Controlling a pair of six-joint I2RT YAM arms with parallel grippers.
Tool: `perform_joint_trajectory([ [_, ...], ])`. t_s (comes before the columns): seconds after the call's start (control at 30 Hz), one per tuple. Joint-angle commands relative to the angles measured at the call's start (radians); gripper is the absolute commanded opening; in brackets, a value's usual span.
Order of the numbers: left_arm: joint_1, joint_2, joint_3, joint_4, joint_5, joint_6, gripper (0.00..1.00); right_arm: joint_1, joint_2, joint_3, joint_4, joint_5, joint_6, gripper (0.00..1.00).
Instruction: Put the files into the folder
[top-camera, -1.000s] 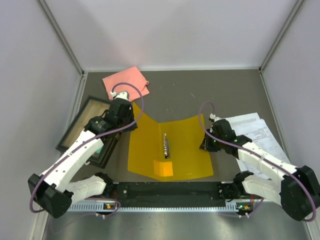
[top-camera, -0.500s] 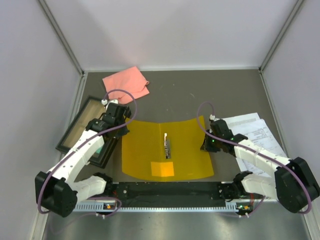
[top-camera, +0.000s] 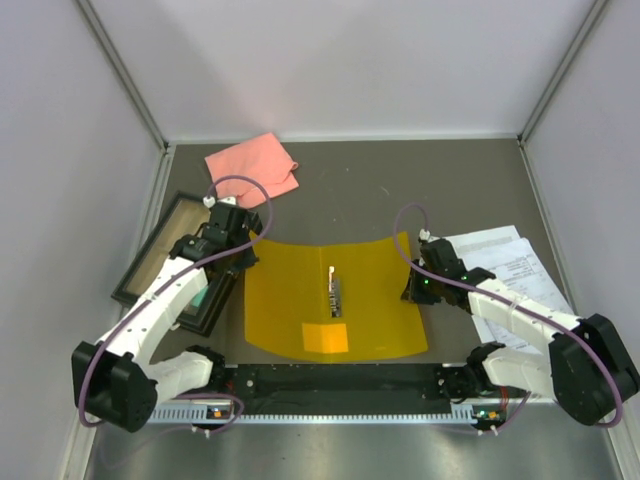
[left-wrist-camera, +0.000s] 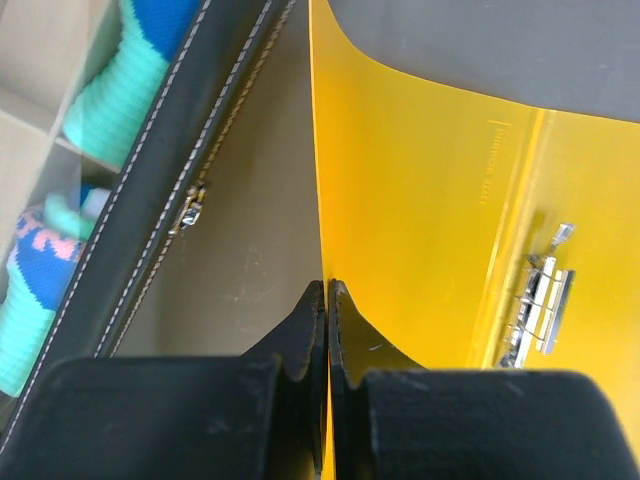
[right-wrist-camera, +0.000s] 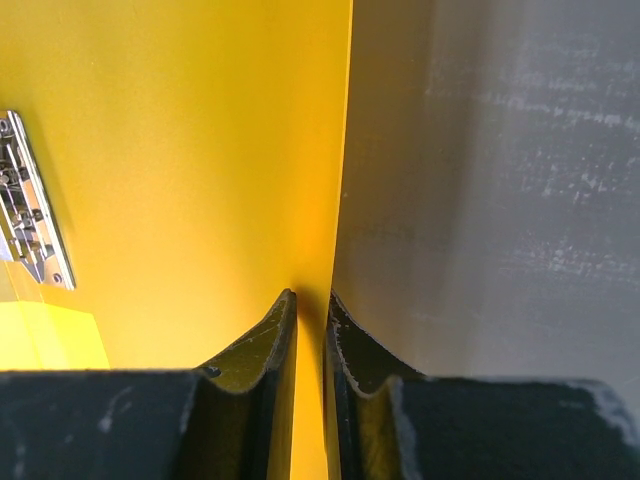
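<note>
The yellow-orange folder lies open on the table, inside up, with its metal clip along the spine. My left gripper is shut on the edge of the left cover, which curls up slightly at the back; the jaws pinch the sheet edge-on. My right gripper is shut on the edge of the right cover, with its tips on either side of the sheet. The files, white printed sheets, lie on the table to the right of the folder, partly under the right arm.
A pink cloth lies at the back left. A black-framed tray holding coloured items sits just left of the folder, close to my left gripper. Enclosure walls stand on both sides and at the back.
My left gripper has moved left and down with the left cover, which was raised one second ago and now lies much flatter. The right gripper has stayed at the right cover's edge.
</note>
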Motion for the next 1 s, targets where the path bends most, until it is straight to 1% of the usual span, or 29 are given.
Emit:
perform_joint_trajectory([
  [0.0,0.007,0.011,0.053,0.015,0.083,0.027,0.0,-0.008,-0.003,0.022,0.025,0.043,-0.013,0.13],
  [0.13,0.021,0.019,0.076,0.032,0.106,0.029,0.0,-0.01,0.011,0.051,0.02,0.051,-0.025,0.13],
  [0.27,0.033,0.057,0.137,0.048,0.143,0.029,0.0,-0.014,0.037,0.114,0.005,0.062,-0.047,0.14],
  [0.4,0.038,0.108,0.189,0.052,0.144,0.035,0.0,-0.047,0.07,0.165,0.009,0.037,-0.07,0.15],
  [0.43,0.039,0.114,0.197,0.052,0.178,0.038,0.0,-0.051,0.077,0.175,0.006,0.032,-0.076,0.15],
  [0.47,0.039,0.117,0.206,0.052,0.181,0.043,0.0,-0.056,0.081,0.191,0.005,0.028,-0.079,0.15],
  [0.67,0.047,0.102,0.171,0.058,0.192,0.047,0.0,-0.06,0.077,0.192,-0.005,0.026,-0.093,0.17],
  [0.83,0.052,0.092,0.165,0.043,0.198,0.066,0.0,-0.06,0.066,0.188,-0.015,0.029,-0.108,0.23],
  [0.9,0.053,0.08,0.163,0.029,0.186,0.073,0.0,-0.06,0.065,0.186,-0.023,0.031,-0.113,0.28],
  [0.97,0.058,0.06,0.163,0.013,0.174,0.086,0.13,-0.062,0.058,0.188,-0.041,0.037,-0.12,0.31],
])
